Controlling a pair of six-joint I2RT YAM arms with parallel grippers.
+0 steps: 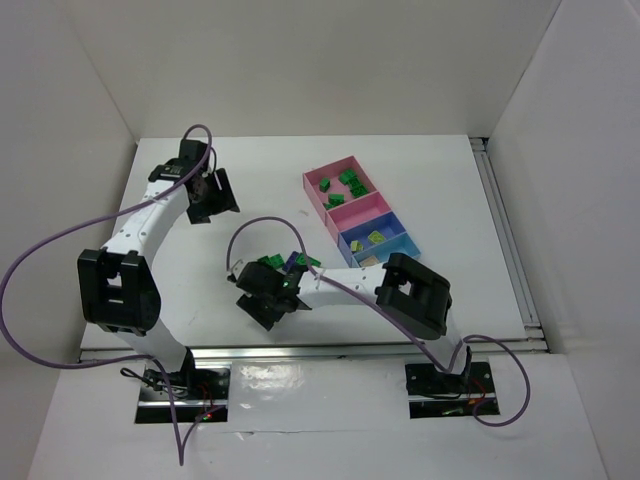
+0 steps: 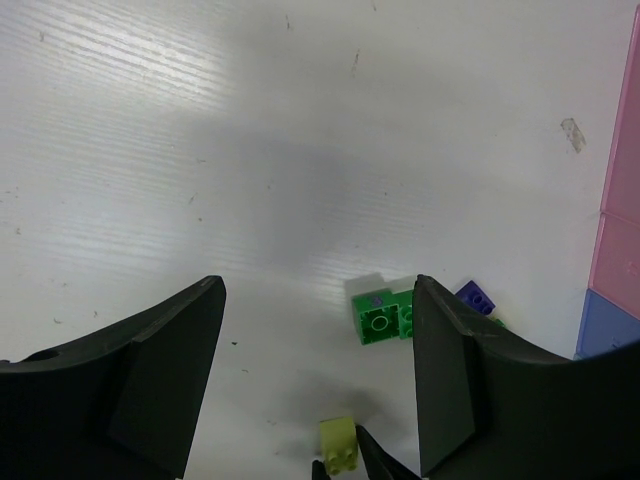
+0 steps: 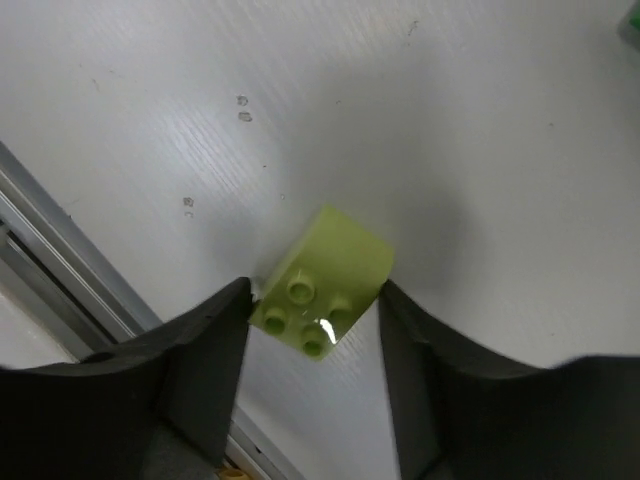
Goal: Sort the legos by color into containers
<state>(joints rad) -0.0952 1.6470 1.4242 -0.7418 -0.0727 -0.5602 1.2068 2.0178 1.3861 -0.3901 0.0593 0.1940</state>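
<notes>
Right gripper [image 3: 315, 300]: you've got it pinching a yellow-green lego [image 3: 325, 272] low over the table [image 1: 250, 170], well apart from the containers [image 1: 316, 196]. Left gripper [image 1: 207, 196] hangs wide.

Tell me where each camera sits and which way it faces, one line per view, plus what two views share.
Top: above and behind the arms, looking down on the table; both arms, left hand, right hand and the boxes show.
Left wrist: on the left arm, looking down past its open fingers at green bricks and a purple brick.
Right wrist: on the right arm, looking down at a yellow-green brick between its fingers.
Shared: top and left wrist both show the purple brick and the boxes.
</notes>
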